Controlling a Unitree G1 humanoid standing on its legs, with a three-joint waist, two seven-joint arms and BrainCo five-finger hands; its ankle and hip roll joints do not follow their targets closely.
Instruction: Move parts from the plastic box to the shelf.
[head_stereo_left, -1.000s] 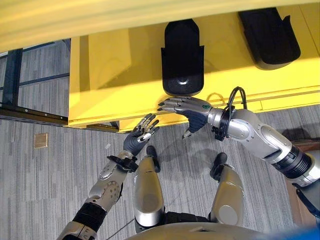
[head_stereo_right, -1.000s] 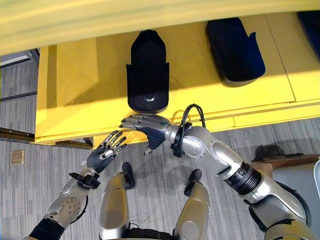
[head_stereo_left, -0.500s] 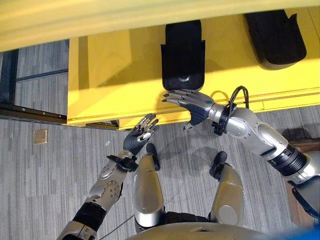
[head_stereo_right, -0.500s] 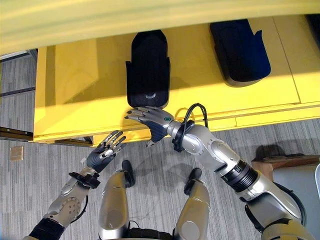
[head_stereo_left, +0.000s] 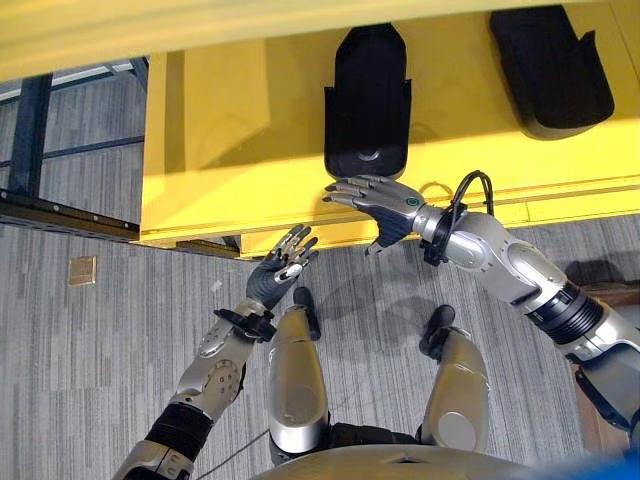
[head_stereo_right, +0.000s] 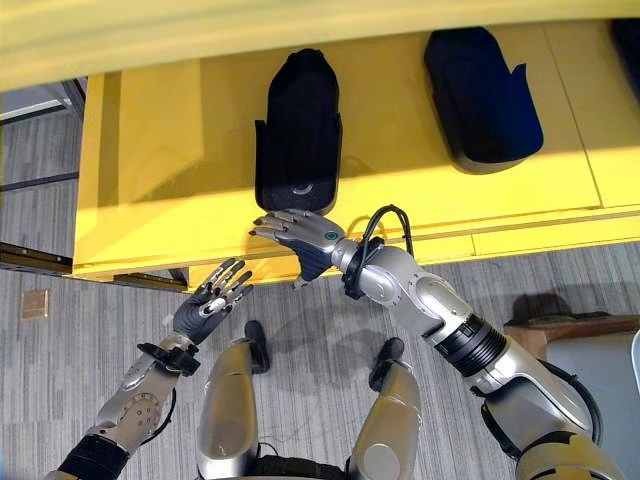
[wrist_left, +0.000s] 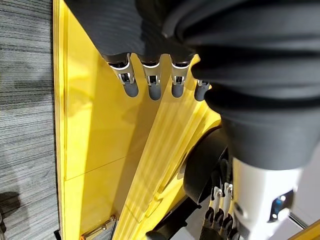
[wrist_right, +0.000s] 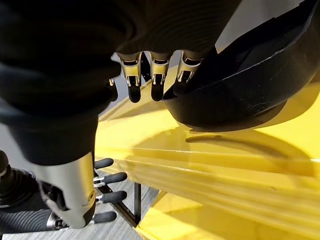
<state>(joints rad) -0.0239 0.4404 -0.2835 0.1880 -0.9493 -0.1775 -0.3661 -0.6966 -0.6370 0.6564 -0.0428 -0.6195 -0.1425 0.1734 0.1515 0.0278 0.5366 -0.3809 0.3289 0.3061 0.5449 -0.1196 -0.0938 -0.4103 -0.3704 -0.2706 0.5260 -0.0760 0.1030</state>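
your right hand (head_stereo_left: 385, 203) is spread flat, fingertips at the near end of the black part (head_stereo_left: 367, 110) lying on the yellow shelf (head_stereo_left: 220, 150); your left hand (head_stereo_left: 280, 268) hangs open and empty, lower left. the part looks like stiff moulded plastic — probably light and a bit slick — so push or grip its raised side walls. a 2nd black part (head_stereo_left: 548, 68) sits to the right; grey carpet (head_stereo_left: 80, 340) lies below.

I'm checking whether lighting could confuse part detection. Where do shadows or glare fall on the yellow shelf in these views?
Left eye view: the upper board casts a broad shadow across the yellow shelf, darkening the area beside the nearer black part. Right wrist view: that part throws a curved shadow on the shelf surface, with bright sheen along the front edge below the right hand. Left wrist view: uneven light, a broad dark shadow band beside bright yellow.
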